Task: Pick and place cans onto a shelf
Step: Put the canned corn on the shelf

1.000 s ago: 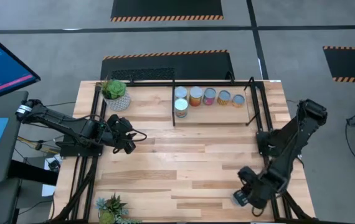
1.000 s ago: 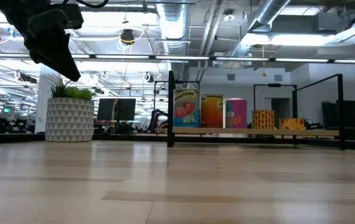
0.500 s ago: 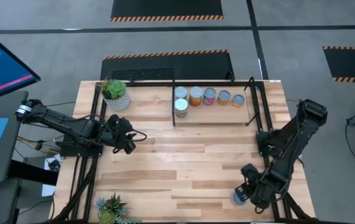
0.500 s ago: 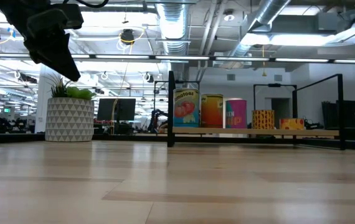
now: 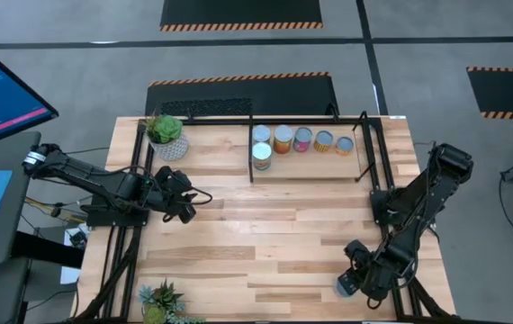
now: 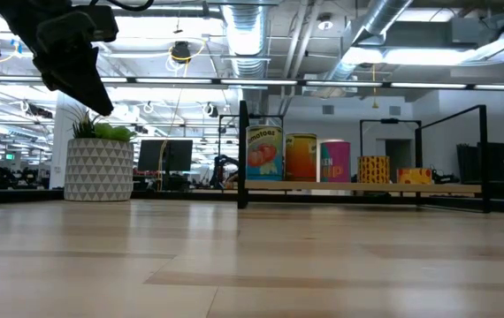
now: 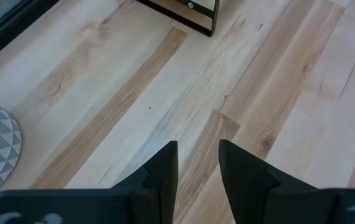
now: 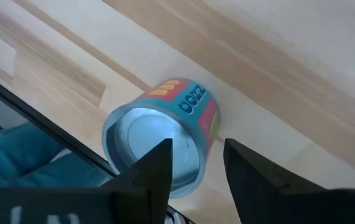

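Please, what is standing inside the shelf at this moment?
Inside the shelf stand six cans: five in a back row and one in front at its left end. In the low view that front can covers the one behind it.

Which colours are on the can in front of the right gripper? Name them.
The can has a blue label with pink and yellow; right wrist view shows it best.

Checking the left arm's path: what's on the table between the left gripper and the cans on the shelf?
Only bare wood. In the high view, nothing stands between the left gripper and the shelf with its cans; the potted plant stands off to one side.
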Motion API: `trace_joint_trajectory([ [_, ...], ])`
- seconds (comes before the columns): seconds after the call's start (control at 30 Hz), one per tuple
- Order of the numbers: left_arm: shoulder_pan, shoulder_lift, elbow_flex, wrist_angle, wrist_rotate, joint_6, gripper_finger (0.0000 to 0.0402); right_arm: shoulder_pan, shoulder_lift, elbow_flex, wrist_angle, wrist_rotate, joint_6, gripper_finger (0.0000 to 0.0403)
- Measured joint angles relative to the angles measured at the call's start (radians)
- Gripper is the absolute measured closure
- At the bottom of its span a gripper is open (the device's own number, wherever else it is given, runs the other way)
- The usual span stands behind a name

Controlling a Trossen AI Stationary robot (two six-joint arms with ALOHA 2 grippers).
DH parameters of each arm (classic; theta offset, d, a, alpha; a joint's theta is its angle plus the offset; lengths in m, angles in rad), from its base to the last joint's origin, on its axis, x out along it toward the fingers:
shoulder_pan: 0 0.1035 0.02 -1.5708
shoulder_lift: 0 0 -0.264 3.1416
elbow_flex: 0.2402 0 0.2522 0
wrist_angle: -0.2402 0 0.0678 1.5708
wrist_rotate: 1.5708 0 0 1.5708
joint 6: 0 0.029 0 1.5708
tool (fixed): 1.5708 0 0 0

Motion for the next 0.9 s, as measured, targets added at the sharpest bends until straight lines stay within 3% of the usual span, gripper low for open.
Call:
trace_joint_trajectory([
  [0.33, 0.0, 0.0, 0.0, 0.0, 0.0, 0.0, 0.0297, -0.014, -0.001, -0.048, 0.056, -0.041, 0.064, 0.0252],
  [0.43, 0.0, 0.0, 0.0, 0.0, 0.0, 0.0, 0.0297, -0.034, -0.002, -0.05, 0.05, -0.045, 0.082, 0.0293],
  [0.57, 0.0, 0.0, 0.0, 0.0, -0.002, 0.0, 0.0297, -0.075, -0.002, -0.049, 0.054, -0.045, 0.043, 0.038],
  [0.63, 0.0, 0.0, 0.0, 0.0, -0.005, 0.0, 0.0297, -0.103, -0.003, -0.049, 0.053, -0.041, 0.014, 0.0388],
  [0.9, 0.0, 0.0, 0.0, 0.0, -0.015, 0.001, 0.0297, -0.259, 0.001, 0.0, -0.037, 0.163, -0.167, 0.0397],
])
